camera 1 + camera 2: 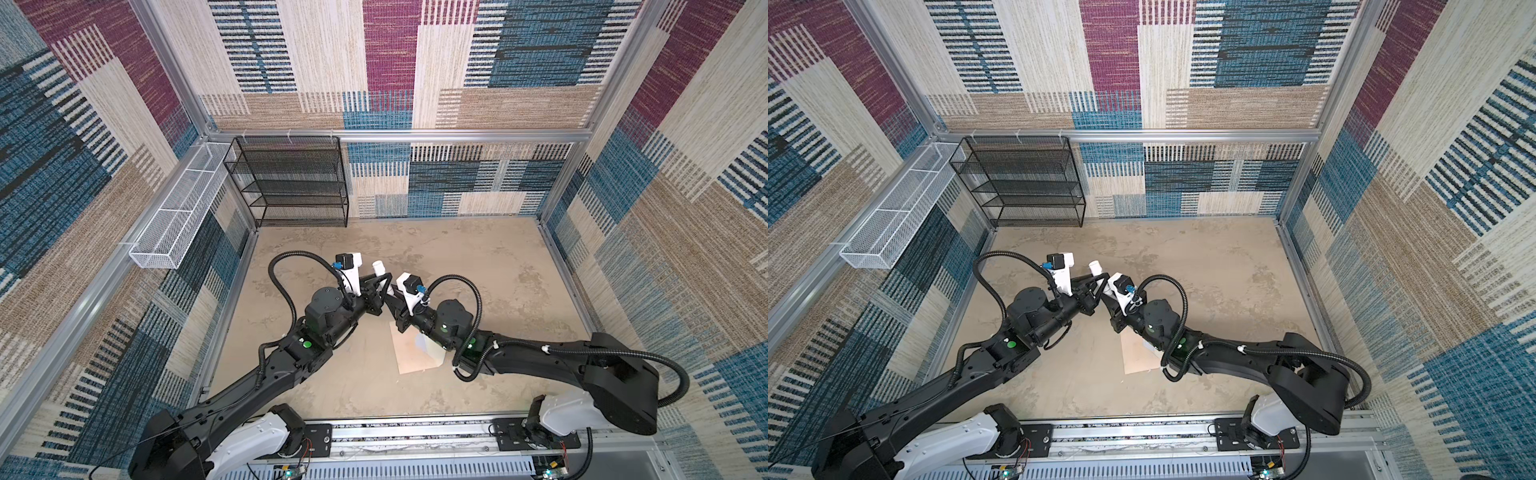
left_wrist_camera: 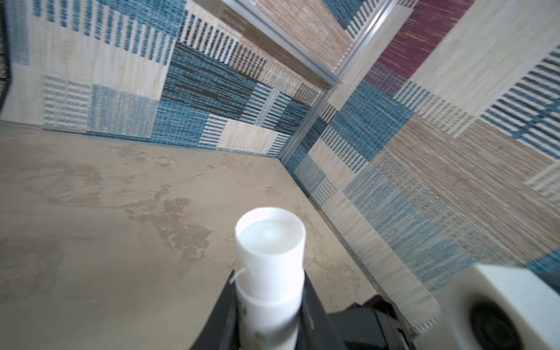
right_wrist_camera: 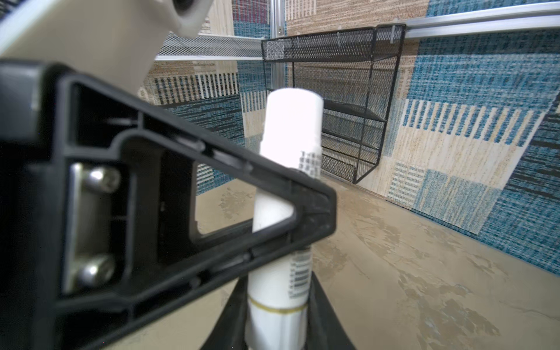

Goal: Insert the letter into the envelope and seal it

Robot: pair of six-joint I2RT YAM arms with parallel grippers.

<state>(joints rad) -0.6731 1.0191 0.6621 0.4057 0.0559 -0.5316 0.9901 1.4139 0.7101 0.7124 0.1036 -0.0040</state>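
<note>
White tube (image 1: 379, 267), pinched by left tool (image 2: 269, 306) and right tool (image 3: 277, 318) above the tabletop (image 1: 478, 257), may slip if pulled askew, dropping near the peach envelope (image 1: 411, 351) lying flat nearby.

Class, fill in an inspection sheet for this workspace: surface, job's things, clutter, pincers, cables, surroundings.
Surface: tan, mottled table.
Job's things: peach envelope lies flat, partly under the right arm; letter not seen apart from it.
Clutter: nothing seen lying loose.
Pincers: left pincer and right pincer are both shut on one white tube, held above the table.
Cables: black hoses loop along both arms.
Surroundings: black mesh rack and white mesh basket hang on the patterned walls; both look empty.
</note>
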